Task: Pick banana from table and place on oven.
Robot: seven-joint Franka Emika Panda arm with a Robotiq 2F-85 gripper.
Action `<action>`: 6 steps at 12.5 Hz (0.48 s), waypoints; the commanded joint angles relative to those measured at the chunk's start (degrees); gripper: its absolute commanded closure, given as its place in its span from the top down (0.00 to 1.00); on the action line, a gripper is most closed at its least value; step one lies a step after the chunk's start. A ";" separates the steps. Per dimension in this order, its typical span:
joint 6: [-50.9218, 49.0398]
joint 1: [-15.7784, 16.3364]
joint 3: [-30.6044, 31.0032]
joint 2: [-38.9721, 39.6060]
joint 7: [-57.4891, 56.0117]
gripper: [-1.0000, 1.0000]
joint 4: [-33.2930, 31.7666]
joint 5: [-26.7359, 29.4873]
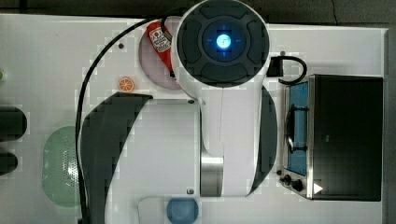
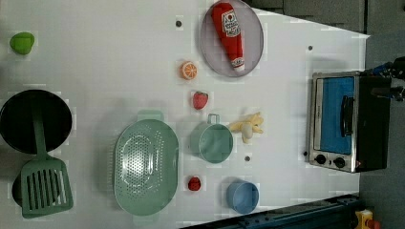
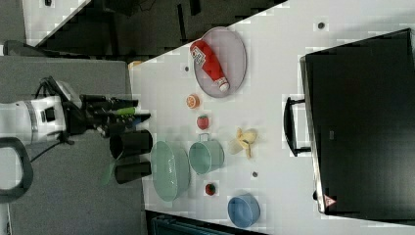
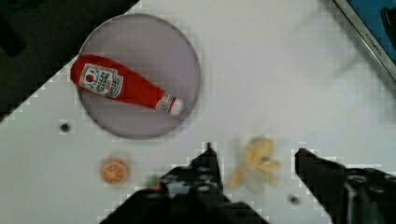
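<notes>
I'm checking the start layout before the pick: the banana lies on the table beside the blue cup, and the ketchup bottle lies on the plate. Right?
Not quite. The banana lies on the table beside the teal cup, not the blue cup, which stands apart near the table's edge, as the left view shows. The ketchup bottle does lie on the plate.

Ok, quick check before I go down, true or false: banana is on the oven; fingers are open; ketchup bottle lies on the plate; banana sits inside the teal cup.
1. The banana is on the oven. False: it lies on the table.
2. The fingers are open. True, nothing between them.
3. The ketchup bottle lies on the plate. True.
4. The banana sits inside the teal cup. False: it lies beside it.
</notes>
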 commanded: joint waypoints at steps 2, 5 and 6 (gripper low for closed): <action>-13.92 -2.50 -2.50 -29.71 4.56 0.90 -17.17 -0.46; -13.79 -2.45 -2.25 -29.33 4.56 1.00 -17.61 -0.46; -13.61 -2.41 -1.95 -28.80 4.56 1.00 -18.17 -0.45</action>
